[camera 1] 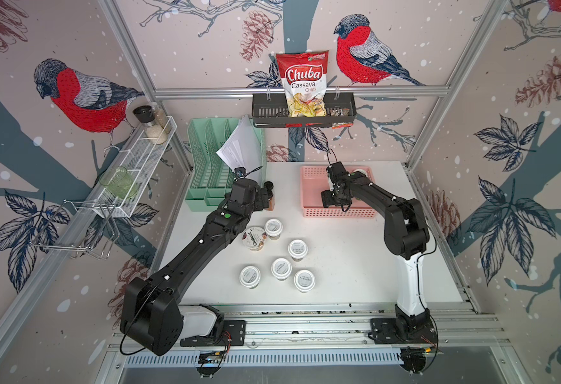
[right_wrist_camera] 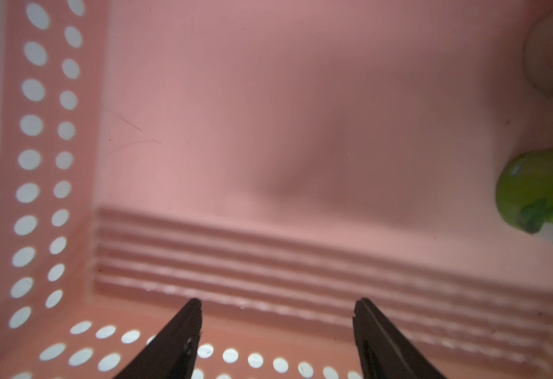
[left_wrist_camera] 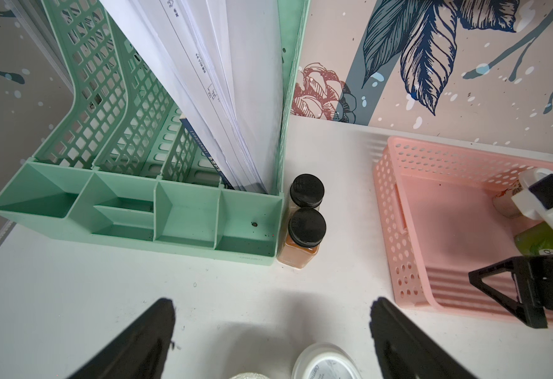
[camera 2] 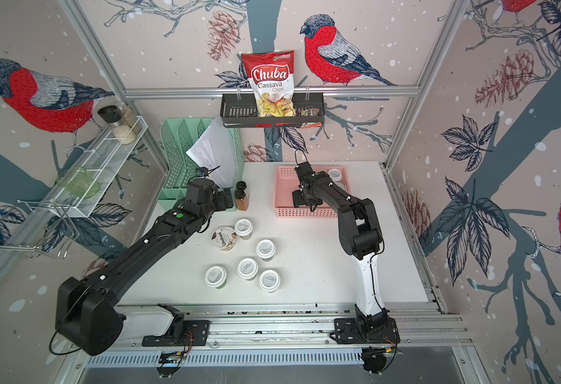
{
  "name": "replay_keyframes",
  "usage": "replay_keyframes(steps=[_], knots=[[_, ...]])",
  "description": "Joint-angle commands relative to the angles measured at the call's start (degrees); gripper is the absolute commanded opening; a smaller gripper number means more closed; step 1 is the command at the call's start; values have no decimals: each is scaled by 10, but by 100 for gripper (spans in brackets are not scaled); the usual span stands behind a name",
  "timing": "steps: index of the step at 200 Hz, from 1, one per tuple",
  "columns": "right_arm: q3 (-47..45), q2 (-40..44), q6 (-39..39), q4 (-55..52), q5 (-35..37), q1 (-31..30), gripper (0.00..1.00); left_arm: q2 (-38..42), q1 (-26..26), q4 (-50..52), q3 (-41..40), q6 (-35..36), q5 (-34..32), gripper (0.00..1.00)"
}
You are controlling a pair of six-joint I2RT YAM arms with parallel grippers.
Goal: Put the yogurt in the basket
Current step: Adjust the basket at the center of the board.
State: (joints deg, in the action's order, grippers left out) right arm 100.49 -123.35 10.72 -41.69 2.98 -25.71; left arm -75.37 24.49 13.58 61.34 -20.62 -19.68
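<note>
With our right gripper [right_wrist_camera: 278, 303] spread empty inside the basket [right_wrist_camera: 45, 183], lifting out could snag its wall or bump the green jar [right_wrist_camera: 537, 193]

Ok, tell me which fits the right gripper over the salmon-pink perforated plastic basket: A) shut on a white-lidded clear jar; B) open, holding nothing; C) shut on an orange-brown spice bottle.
B: the right gripper has its jaws apart, with only the bare floor of the basket between them.
</note>
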Motion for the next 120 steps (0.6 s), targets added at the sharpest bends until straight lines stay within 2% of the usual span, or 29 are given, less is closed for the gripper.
replay_keyframes(steps=[1, 120], knots=[[-24, 17, 5, 22, -2, 0, 76, 3, -1, 0, 0, -3, -3, 96], [-119, 82, 22, 42, 11, -1, 76, 6, -2, 0, 2, -1, 8, 96]])
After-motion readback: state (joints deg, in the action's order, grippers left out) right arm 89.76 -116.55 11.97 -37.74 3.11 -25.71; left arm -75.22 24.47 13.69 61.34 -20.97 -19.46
